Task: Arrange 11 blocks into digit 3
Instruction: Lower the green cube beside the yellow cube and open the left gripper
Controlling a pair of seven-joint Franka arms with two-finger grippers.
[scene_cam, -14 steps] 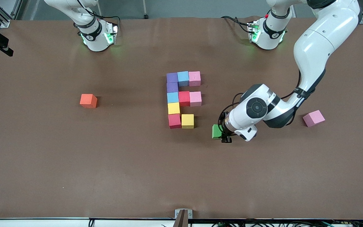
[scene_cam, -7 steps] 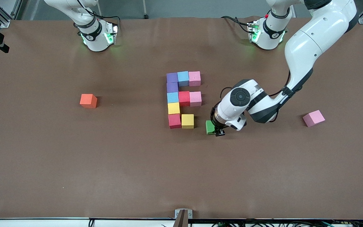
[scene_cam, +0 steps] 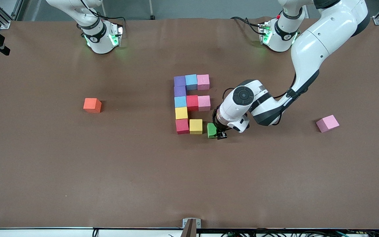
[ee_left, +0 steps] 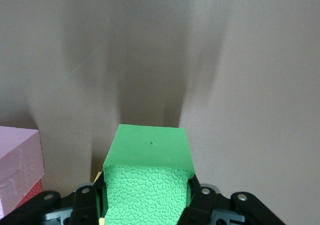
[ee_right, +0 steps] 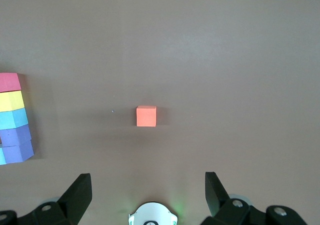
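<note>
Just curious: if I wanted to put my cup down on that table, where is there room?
Bare table spreads between the orange cube and the block figure. It is crowded where the left gripper holds the green block beside the yellow block.

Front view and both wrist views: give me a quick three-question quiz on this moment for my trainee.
1. True or false: the left gripper is shut on the green block.
2. Which loose block lies toward the right arm's end of the table? A orange block B pink block C yellow block
3. Fill in: the right gripper is ____.

Key: 1 true; 2 A; 3 open, high over the orange block.
</note>
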